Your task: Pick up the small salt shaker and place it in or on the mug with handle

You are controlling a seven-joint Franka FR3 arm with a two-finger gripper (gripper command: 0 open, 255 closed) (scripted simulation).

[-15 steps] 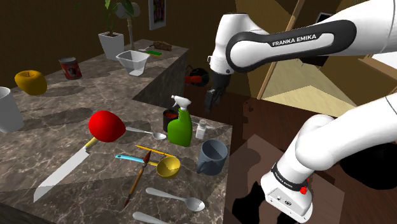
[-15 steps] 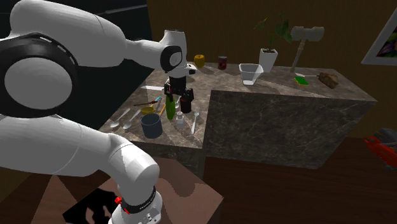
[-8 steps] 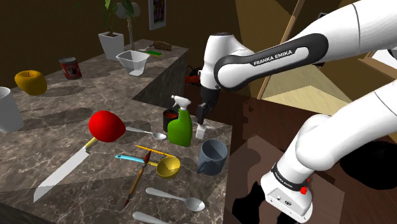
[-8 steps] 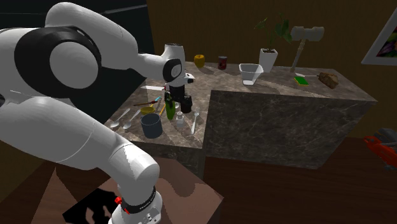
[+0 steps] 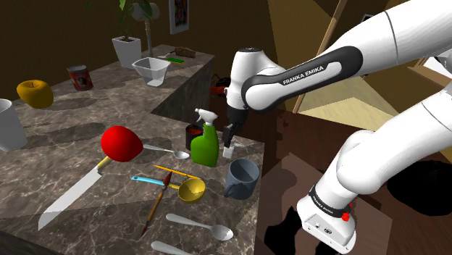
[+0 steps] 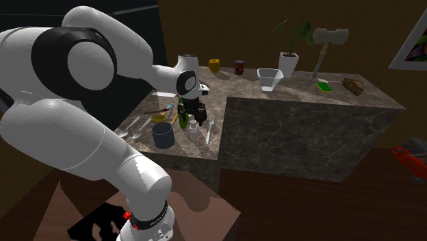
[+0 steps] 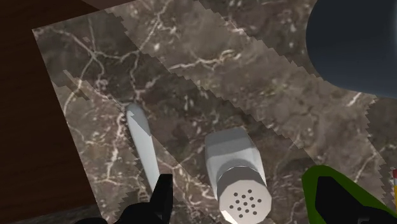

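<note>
**Gripper state:** released. The all-black two-finger gripper (image 7: 247, 188) hangs directly over the small white salt shaker with a perforated top (image 7: 236, 175). Its fingers (image 7: 163, 198) stand apart, one on each side of the shaker, and neither touches it (the shaker is between them, not held).

**Task item location:** the shaker stands upright on the dark veined marble surface (image 5: 87, 177), close to the edge that runs along the shoulder view's right. In that view it is just beside the green plastic spray bottle (image 5: 206, 143), on the bottle's right, with the gripper immediately above its top.

**Target location:** the blue-grey mug with handle (image 5: 241, 177) stands upright on the same surface with its opening upward. It is near the shaker but apart from it, lower in the shoulder view.

**Adjacent items:**
- A pale utensil handle (image 7: 144, 145) lies flat on the surface beside the shaker, on the side away from the bottle.
- A small yellow bowl (image 5: 191, 190) rests on the shoulder view's left of the mug.
- A white-bladed knife (image 5: 69, 195) lies well apart from the shaker.
</note>
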